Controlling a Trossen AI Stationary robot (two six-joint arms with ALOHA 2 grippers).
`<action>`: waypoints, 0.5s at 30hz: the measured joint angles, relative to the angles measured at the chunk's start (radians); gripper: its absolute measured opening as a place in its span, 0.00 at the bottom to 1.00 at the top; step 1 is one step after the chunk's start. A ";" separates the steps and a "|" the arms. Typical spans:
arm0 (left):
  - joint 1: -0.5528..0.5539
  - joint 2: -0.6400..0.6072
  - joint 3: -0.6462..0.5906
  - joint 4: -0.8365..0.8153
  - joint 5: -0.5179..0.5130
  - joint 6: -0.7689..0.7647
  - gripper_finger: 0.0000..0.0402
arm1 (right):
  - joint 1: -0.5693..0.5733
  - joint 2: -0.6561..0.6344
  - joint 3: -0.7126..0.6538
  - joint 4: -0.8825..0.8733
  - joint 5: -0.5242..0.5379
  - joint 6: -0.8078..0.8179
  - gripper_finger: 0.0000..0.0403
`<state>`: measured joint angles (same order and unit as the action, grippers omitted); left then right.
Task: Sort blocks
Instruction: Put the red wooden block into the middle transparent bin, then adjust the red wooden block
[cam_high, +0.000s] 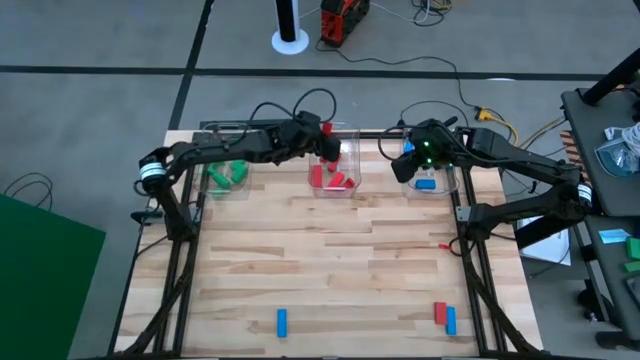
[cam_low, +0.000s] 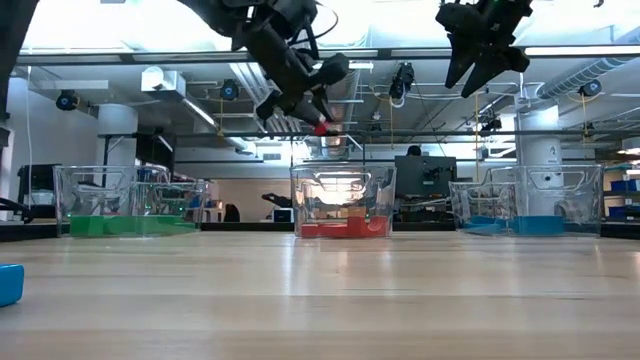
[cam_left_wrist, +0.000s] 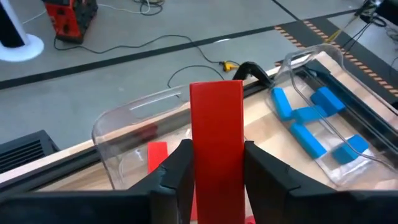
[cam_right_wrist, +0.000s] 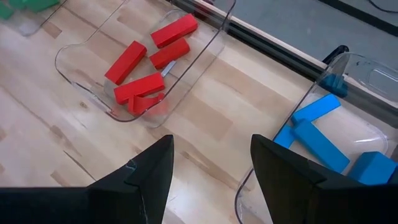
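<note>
Left pincer (cam_left_wrist: 214, 165) clamped on red block (cam_left_wrist: 216, 134) above the middle bin (cam_high: 345, 160) — right pincer (cam_right_wrist: 211, 168) spread wide, holding nothing, over the blue bin (cam_high: 440, 180)

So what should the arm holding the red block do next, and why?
Probably open its fingers and drop it. The left gripper holds a red block above the middle bin, which already holds red blocks, so the colour matches. The right gripper hangs open and empty over the blue bin.
</note>
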<state>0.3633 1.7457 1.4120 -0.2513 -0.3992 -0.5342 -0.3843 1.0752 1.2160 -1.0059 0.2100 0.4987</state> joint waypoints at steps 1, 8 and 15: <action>0.000 0.002 0.000 -0.001 0.000 -0.001 0.26 | 0.000 0.000 0.000 -0.001 -0.001 0.000 0.51; 0.000 0.004 0.004 -0.003 0.038 -0.002 0.32 | 0.000 0.000 -0.001 -0.007 -0.008 0.014 0.51; -0.002 0.002 0.062 -0.032 0.066 0.001 0.32 | 0.000 0.000 -0.001 -0.007 -0.008 0.014 0.51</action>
<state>0.3612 1.7476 1.4737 -0.2831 -0.3336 -0.5335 -0.3840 1.0752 1.2152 -1.0134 0.2020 0.5129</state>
